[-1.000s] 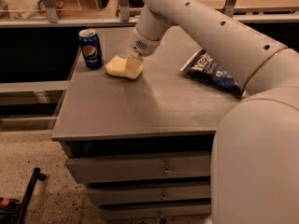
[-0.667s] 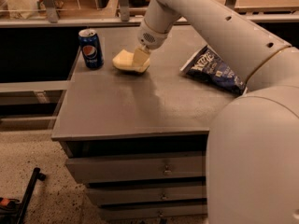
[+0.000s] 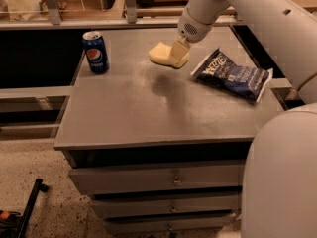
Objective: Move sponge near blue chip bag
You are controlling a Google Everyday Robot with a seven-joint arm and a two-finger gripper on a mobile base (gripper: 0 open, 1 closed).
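Sponge [image 3: 161,54] off the table [image 3: 148,115], close beside the blue chip bag [image 3: 233,75]!
Your gripper [image 3: 179,52] pinches the sponge at one end, holding it between the Pepsi can [image 3: 95,52] and the bag.

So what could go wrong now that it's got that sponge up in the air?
The hand grips the pale yellow foam sponge by one end, above the grey table, so the soft block might slip out and drop short. The dark navy crinkly chip bag lies close by, near the table's edge. Setting down too far over could land the sponge on it or push it off.
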